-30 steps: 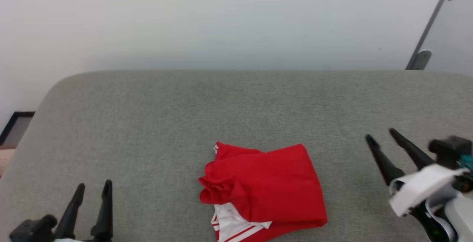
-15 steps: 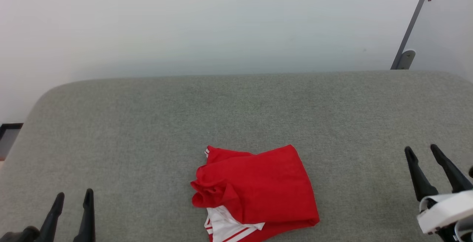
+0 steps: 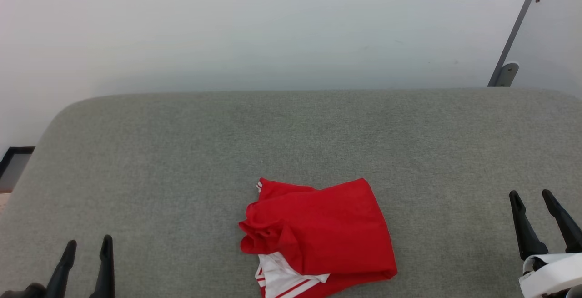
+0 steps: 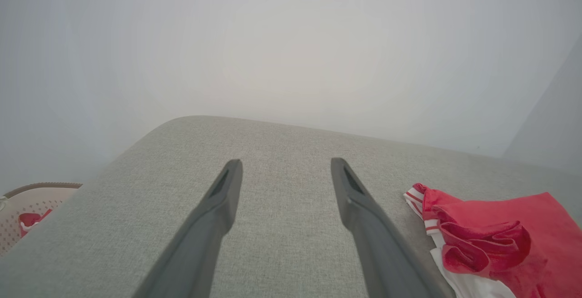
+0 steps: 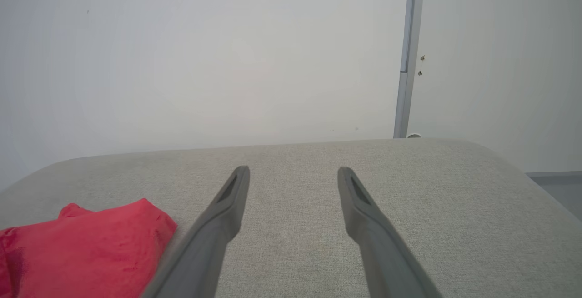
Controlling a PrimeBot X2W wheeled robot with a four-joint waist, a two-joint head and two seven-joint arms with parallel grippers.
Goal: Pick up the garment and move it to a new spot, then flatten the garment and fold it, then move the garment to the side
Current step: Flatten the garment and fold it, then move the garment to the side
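Head view, nearest first. Our left gripper sits well to the left of the garment and nearer to us than it. Its two dark fingers are spread apart and hold nothing. It has slipped a little lower in the picture over the last second, though the camera itself has also shifted slightly.

Our right gripper is well to the right of the garment, fingers also spread wide and empty. This is the main change. A second ago it stood closer to the garment and higher in the frame, and it has now drawn back and away from the cloth.

Between the two grippers and touching neither, the garment lies as a compact folded red packet. A bunched red edge runs along its left side, and a white striped sleeve peeks out at its near left corner. Its shape looks the same as a second ago.

Under and beyond the garment spreads the grey cushioned surface, and past that a plain pale wall.

We judge the folding is finished and the arms have let go. What seems left is moving the garment to the side, which would need a fresh grasp without spilling the folds.
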